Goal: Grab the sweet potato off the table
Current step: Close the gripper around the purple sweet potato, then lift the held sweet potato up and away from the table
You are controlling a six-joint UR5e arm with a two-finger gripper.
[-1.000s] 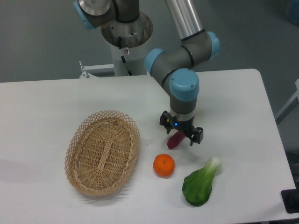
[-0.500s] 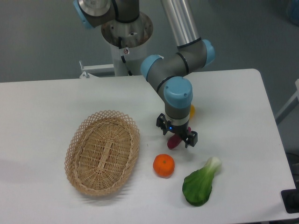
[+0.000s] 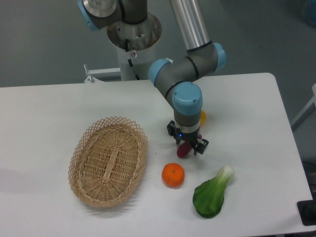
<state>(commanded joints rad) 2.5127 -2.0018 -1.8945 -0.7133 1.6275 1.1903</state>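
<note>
You see the gripper [image 3: 187,141] pointing straight down over the sweet potato [image 3: 184,149], its two fingers standing on either side of the tuber's upper end. The fingers sit close against it, but you cannot tell from this angle whether they actually clamp it or merely flank it. The sweet potato lies on the table [image 3: 44,113], slanted, with its lower reddish tip poking out below the gripper. Just below and left of it you find the orange [image 3: 173,175], apart from the tuber. To the lower right lies the bok choy [image 3: 211,194], and the wicker basket [image 3: 108,160] rests well to the left. A sliver of yellow fruit [image 3: 203,117] peeks from behind the arm's wrist.
</note>
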